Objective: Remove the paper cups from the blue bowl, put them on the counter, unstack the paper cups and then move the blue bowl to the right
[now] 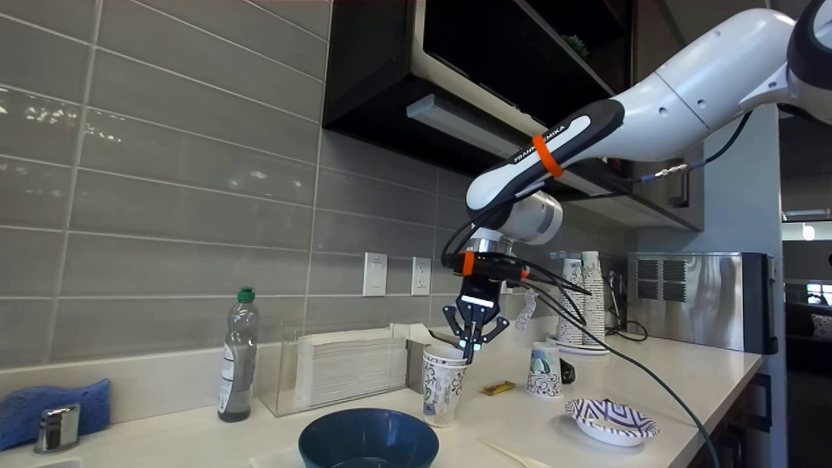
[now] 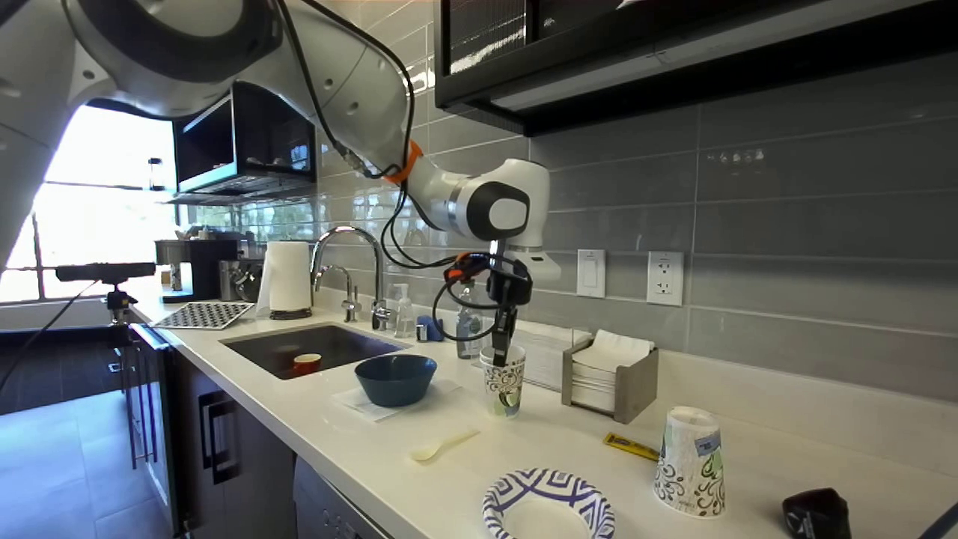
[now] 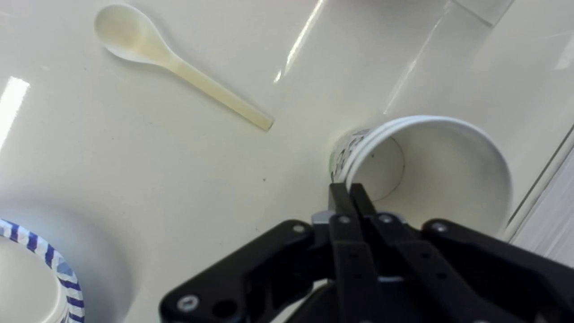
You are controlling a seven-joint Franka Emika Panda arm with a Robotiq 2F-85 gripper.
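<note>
Nested one inside the other, the two paper cups (image 3: 365,134) stand upright on the pale counter (image 2: 554,442), their rims a little apart. My gripper (image 3: 348,188) points down at them, its fingers closed over the near edge. The inner cup's rim runs between the fingertips. Whether the outer cup's wall is also pinched is hidden behind a finger. In both exterior views the fingers reach into the top of the cups. The blue bowl (image 2: 397,379) sits beside them on a white napkin, nearer the sink, with nothing seen inside. It is out of the wrist view.
A pale spoon (image 3: 197,76) lies near the cups, and a patterned dish (image 2: 591,498) farther along. An upside-down cup (image 2: 690,468) and a yellow packet (image 2: 631,446) are close by. Behind stand the napkin holder (image 2: 636,393) and the green-capped bottle (image 1: 238,364).
</note>
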